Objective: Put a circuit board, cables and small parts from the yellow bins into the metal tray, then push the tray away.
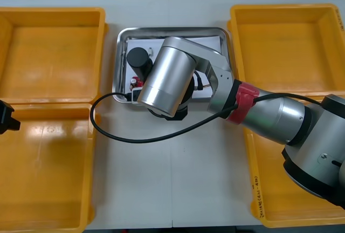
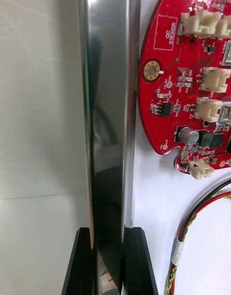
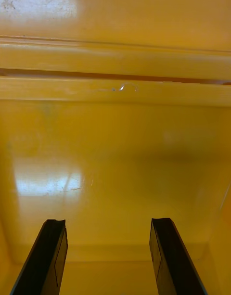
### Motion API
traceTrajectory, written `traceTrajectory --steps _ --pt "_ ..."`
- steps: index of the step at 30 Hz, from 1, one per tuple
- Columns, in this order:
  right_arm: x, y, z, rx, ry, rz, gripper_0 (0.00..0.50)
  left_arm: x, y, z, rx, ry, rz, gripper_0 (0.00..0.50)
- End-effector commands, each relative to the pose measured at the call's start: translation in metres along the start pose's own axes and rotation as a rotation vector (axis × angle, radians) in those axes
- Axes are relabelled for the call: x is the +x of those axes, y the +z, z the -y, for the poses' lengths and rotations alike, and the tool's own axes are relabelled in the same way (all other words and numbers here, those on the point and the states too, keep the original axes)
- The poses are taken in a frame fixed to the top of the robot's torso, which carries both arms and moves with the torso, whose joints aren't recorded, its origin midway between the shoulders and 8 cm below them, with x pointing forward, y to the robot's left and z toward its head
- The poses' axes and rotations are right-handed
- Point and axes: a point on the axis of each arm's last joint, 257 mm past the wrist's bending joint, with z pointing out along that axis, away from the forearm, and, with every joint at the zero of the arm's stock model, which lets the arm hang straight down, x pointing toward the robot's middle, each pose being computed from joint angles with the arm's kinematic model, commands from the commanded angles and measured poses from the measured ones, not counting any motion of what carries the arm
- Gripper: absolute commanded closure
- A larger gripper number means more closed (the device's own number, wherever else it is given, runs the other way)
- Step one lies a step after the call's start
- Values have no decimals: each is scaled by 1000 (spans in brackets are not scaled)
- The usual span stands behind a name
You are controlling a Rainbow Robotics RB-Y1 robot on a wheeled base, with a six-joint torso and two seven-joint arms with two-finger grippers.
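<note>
Light table (image 1: 178,190), dark floor beyond the far edge. Four bins (image 1: 54,11), two each side, floors bare wherever visible.

Tray (image 1: 122,44): centred between the far bins, white inside. Contents noted: red board (image 2: 187,83) flat on the white floor, edge against the gripped wall or nearly so; red-and-yellow cable (image 2: 185,237) and black cable (image 2: 211,191) just beside the board. Small parts not made out.

Right gripper (image 2: 109,230): extended over the tray's near side, fingers closed onto the shiny near wall, one outside over the table, one inside, wall pinched between. Grip point roughly mid-rim, judged from the arm's position in the front view.

Left gripper (image 3: 107,222): parked at the table's left edge over the left bins, fingers spread, nothing held.

Step in hand, as judged: loading apparently done, given bare bins and a stocked tray; final push set up or just starting.

Next move, as judged: straight shove toward the far edge, firm pinch, wrist low and level so as not to tip the wall up or skew the tray. Little table beyond the tray, so short travel only. Risks: contents sliding; cable near the inner finger liable to snag.
</note>
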Motion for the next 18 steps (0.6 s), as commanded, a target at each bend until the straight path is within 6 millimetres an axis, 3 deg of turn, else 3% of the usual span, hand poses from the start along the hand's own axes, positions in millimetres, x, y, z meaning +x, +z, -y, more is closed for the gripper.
traceTrajectory --steps 1,18 --pt "-28 -29 30 55 -44 69 500 -3 -17 -17 -50 93 24 0" --pt "-25 -29 75 133 -49 74 500 -3 -17 -17 -50 93 24 0"
